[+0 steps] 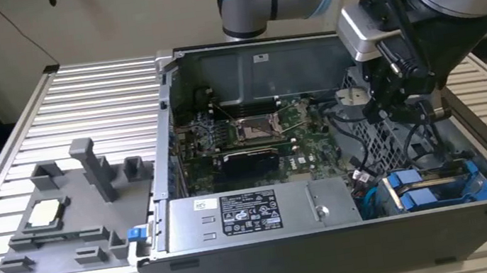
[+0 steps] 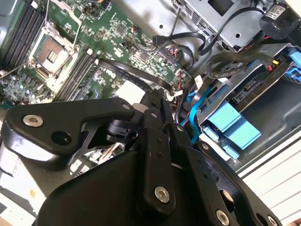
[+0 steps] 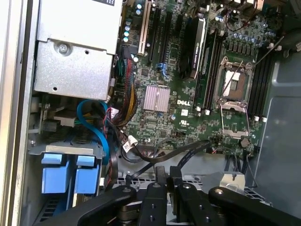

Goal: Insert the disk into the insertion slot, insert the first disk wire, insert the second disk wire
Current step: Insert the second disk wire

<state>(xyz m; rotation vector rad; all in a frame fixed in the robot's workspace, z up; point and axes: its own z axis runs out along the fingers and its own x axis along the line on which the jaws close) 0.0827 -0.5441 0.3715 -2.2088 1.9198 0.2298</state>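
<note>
Black gripper (image 1: 404,108) hangs down inside the open computer case (image 1: 356,253), over the metal drive cage (image 1: 387,138) on the exterior view's right. In both wrist views its two fingers (image 3: 162,181) look pressed close together with only a thin gap, and a black cable seems to be pinched between them. Black cables (image 1: 360,149) curl just beside the gripper.

Low in the case, near the front corner on the exterior view's right, sits the disk (image 1: 437,186) in its bright blue frame. It rests down in its slot, below the gripper and apart from it. In the first wrist view the blue tabs (image 3: 70,176) of the frame stick out side by side, and a blue wire (image 3: 96,129) loops up from there toward the big grey power box (image 3: 75,47).

Green motherboard (image 1: 253,131) fills the middle of the case. Outside the case, on the exterior view's left, a grey holder tray (image 1: 73,210) stands on the ribbed metal table (image 1: 76,103).
</note>
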